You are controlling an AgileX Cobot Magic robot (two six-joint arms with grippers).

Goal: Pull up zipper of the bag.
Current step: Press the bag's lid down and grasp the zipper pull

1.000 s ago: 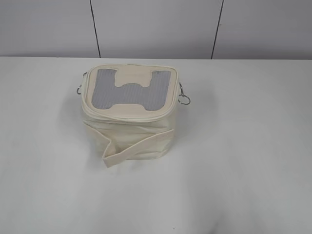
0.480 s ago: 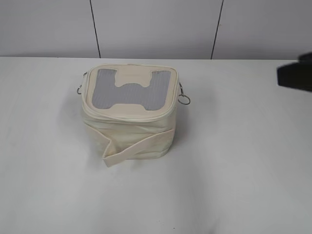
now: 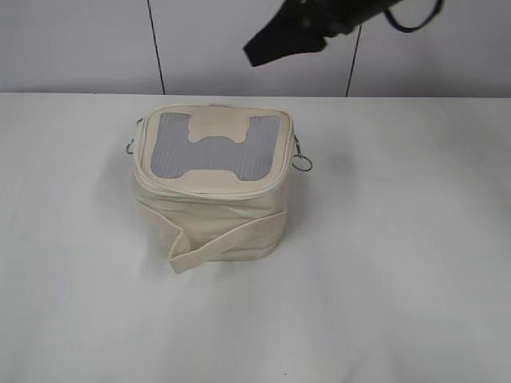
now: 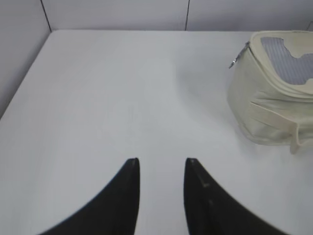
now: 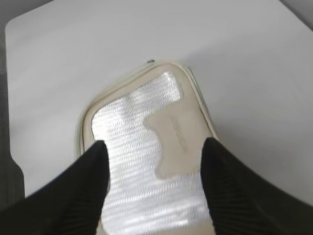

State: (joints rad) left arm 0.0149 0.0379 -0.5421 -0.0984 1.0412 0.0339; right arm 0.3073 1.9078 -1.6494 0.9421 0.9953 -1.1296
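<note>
A cream bag (image 3: 211, 183) sits on the white bench (image 3: 399, 239), metal rings (image 3: 301, 163) at its sides. The right gripper (image 5: 154, 156) hangs above its mesh lid, spread wide, touching nothing. The left gripper (image 4: 161, 169), slightly parted, holds nothing, well apart from the bag.

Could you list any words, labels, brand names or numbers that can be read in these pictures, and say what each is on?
None can be read. The bag shows only a plain grey mesh panel on its lid, and the table and wall carry no writing.
</note>
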